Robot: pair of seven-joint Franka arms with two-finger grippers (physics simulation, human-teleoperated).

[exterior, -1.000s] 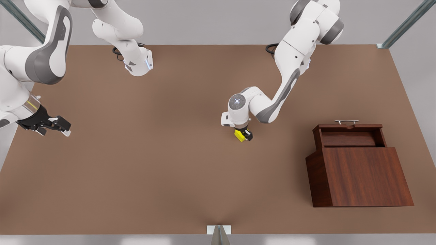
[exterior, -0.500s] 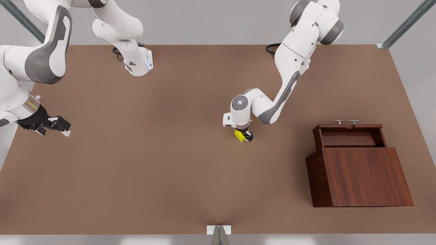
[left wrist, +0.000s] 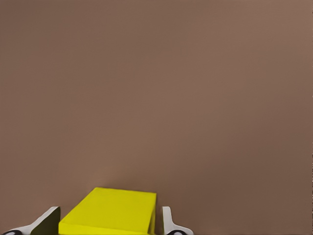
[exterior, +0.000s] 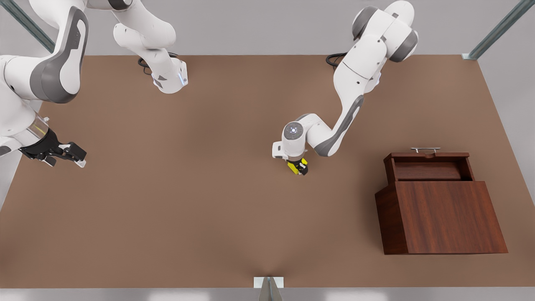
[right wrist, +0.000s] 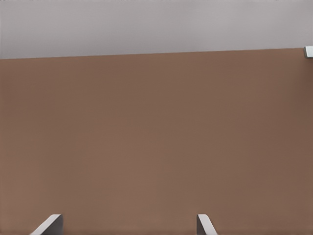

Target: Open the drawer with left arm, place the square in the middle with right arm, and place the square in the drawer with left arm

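The yellow square rests at the middle of the brown tabletop. My left gripper points down over it, not yet shut on the square, with a finger to each side. The drawer stands pulled open out of the wooden cabinet at the front view's right, its silver handle on the far side. My right gripper waits open with nothing between its fingers near the table's edge at the front view's left.
The two arm bases stand along the table's far edge. A small metal bracket sits at the middle of the near edge. Bare tabletop lies between the square and the cabinet.
The left arm's wrist has sunk a little and shifted slightly over the square, whose top is now more covered by the gripper. The right arm has hardly moved.
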